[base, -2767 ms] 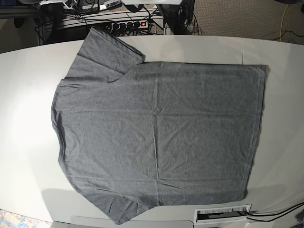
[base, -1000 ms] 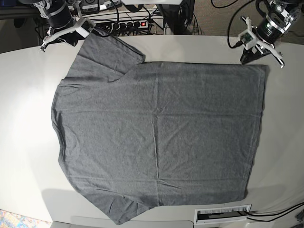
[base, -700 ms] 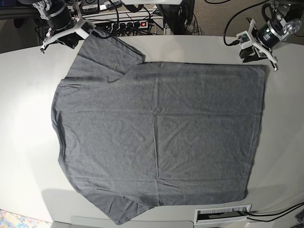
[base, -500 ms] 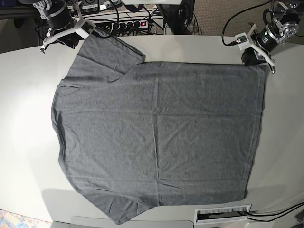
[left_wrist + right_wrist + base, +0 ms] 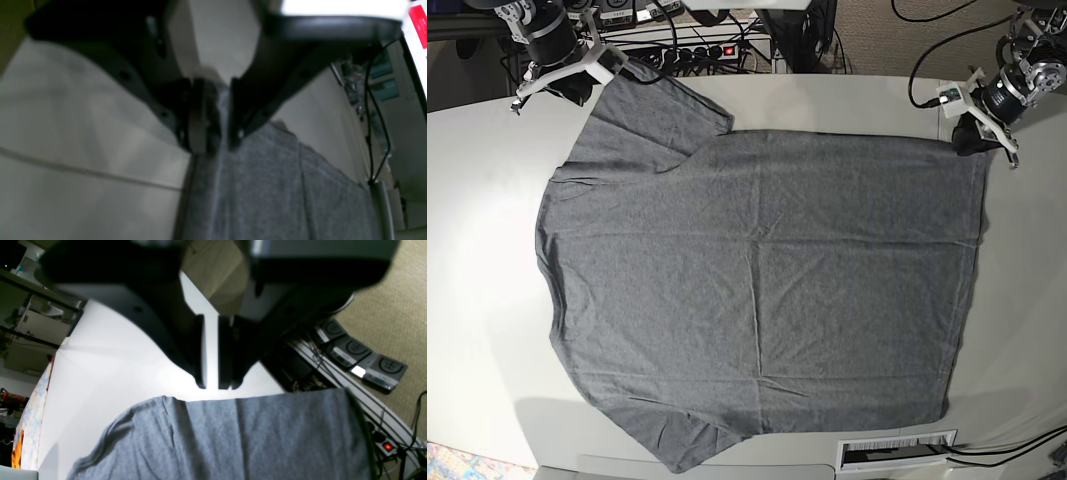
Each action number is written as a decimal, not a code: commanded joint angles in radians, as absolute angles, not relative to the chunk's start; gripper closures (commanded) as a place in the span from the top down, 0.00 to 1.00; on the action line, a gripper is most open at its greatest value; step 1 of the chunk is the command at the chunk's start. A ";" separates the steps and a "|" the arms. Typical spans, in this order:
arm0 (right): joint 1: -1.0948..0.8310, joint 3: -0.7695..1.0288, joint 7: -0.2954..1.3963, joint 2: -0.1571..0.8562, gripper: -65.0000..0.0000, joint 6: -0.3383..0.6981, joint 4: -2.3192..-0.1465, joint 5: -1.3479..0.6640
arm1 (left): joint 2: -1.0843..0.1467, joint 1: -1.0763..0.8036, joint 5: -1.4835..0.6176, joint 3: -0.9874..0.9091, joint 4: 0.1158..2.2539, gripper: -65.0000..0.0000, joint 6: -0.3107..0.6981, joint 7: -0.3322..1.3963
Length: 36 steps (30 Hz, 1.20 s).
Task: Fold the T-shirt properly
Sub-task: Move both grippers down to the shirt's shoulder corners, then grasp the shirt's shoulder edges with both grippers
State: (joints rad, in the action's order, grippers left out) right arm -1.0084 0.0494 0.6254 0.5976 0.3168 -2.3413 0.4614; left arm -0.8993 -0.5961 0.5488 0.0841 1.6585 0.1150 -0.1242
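The grey T-shirt (image 5: 757,280) lies flat, spread across the white table (image 5: 487,250), collar end at left and hem at right. My left gripper (image 5: 972,140) is above the hem's far right corner. In the left wrist view my left gripper (image 5: 217,143) is open, its jaws either side of the T-shirt (image 5: 267,193) hem edge. My right gripper (image 5: 577,86) hovers just off the far sleeve. The right wrist view shows my right gripper (image 5: 211,386) open by a narrow slit with bare table showing through, just short of the T-shirt (image 5: 233,440) sleeve edge.
Behind the table's far edge lie a power strip (image 5: 697,50) with a red light and tangled cables. Foot pedals (image 5: 353,353) sit on the carpet. A white slotted bar (image 5: 897,450) lies at the front edge, near the shirt's hem corner.
My left gripper has moved right and down toward the hem corner, and its jaws have parted. My right gripper has moved to the sleeve and opened a little.
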 commanded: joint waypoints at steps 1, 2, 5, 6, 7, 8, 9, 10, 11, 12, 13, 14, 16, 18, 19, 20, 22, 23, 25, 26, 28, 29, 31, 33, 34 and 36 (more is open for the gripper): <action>-1.014 0.054 0.620 0.607 0.10 0.308 -2.356 0.464 | -0.929 -0.624 0.558 0.083 1.658 0.26 0.157 -0.109; -1.014 0.054 0.620 0.607 0.10 0.308 -2.356 0.464 | -0.942 -0.635 0.561 0.083 1.661 0.27 0.156 -0.118; -1.014 0.054 0.620 0.607 0.10 0.308 -2.356 0.464 | -0.963 -0.651 0.576 0.083 1.683 0.28 0.155 -0.124; -1.014 0.054 0.620 0.607 0.10 0.308 -2.356 0.464 | -0.965 -0.651 0.575 0.083 1.687 0.28 0.155 -0.123; -1.014 0.054 0.620 0.607 0.10 0.308 -2.356 0.464 | -0.965 -0.648 0.572 0.083 1.688 0.28 0.155 -0.124; -1.014 0.054 0.620 0.607 0.10 0.308 -2.356 0.464 | -0.965 -0.645 0.572 0.083 1.688 0.28 0.157 -0.124; -1.014 0.054 0.621 0.607 0.10 0.308 -2.356 0.464 | -0.967 -0.645 0.573 0.083 1.687 0.28 0.159 -0.124; -1.014 0.054 0.621 0.607 0.10 0.308 -2.356 0.464 | -0.970 -0.646 0.572 0.083 1.687 0.28 0.159 -0.125; -1.014 0.054 0.621 0.607 0.10 0.308 -2.356 0.464 | -0.974 -0.646 0.573 0.083 1.686 0.28 0.160 -0.128; -1.013 0.054 0.621 0.607 0.10 0.308 -2.356 0.464 | -0.977 -0.645 0.573 0.083 1.686 0.28 0.162 -0.128; -1.013 0.054 0.622 0.607 0.10 0.308 -2.356 0.464 | -0.979 -0.642 0.573 0.083 1.686 0.28 0.162 -0.130; -1.013 0.054 0.622 0.607 0.10 0.308 -2.356 0.464 | -0.978 -0.634 0.572 0.083 1.685 0.28 0.163 -0.131; -1.014 0.054 0.622 0.606 0.10 0.308 -2.356 0.464 | -0.978 -0.614 0.559 0.083 1.678 0.28 0.168 -0.131; -1.014 0.054 0.630 0.607 0.10 0.308 -2.356 0.464 | -0.978 -0.589 0.552 0.083 1.662 0.28 0.175 -0.131; -1.014 0.054 0.633 0.607 0.10 0.308 -2.356 0.464 | -0.978 -0.577 0.543 0.083 1.651 0.28 0.178 -0.131; -1.014 0.054 0.634 0.606 0.10 0.308 -2.356 0.464 | -0.978 -0.566 0.535 0.083 1.642 0.28 0.178 -0.131; -1.014 0.054 0.633 0.607 0.10 0.308 -2.356 0.464 | -0.978 -0.550 0.516 0.083 1.625 0.28 0.181 -0.140; -1.013 0.054 0.633 0.607 0.10 0.308 -2.356 0.464 | -0.978 -0.545 0.516 0.083 1.618 0.28 0.181 -0.147; -1.013 0.054 0.633 0.607 0.10 0.308 -2.356 0.464 | -0.978 -0.546 0.516 0.083 1.609 0.28 0.181 -0.159; -1.011 0.054 0.633 0.607 0.10 0.308 -2.356 0.464 | -0.975 -0.546 0.516 0.083 1.606 0.28 0.181 -0.159; -1.006 0.054 0.633 0.606 0.10 0.308 -2.356 0.464 | -0.972 -0.545 0.516 0.083 1.602 0.28 0.180 -0.169; -1.001 0.054 0.633 0.607 0.10 0.308 -2.356 0.464 | -0.971 -0.546 0.516 0.083 1.602 0.28 0.180 -0.176; -0.995 0.054 0.633 0.607 0.10 0.308 -2.356 0.464 | -0.968 -0.545 0.516 0.083 1.602 0.28 0.180 -0.181; -0.995 0.054 0.634 0.607 0.10 0.308 -2.356 0.464 | -0.966 -0.541 0.516 0.083 1.602 0.28 0.180 -0.181; -0.995 0.054 0.634 0.607 0.10 0.308 -2.356 0.464 | -0.965 -0.535 0.516 0.083 1.602 0.28 0.181 -0.181; -0.995 0.054 0.636 0.606 0.10 0.308 -2.356 0.464 | -0.963 -0.519 0.516 0.083 1.602 0.28 0.181 -0.181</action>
State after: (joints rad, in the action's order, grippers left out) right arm -0.9890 0.0494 0.6373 0.5983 0.3153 -2.3413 0.4591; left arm -0.9470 -0.5198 0.5114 0.0853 1.5997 0.1642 -0.1844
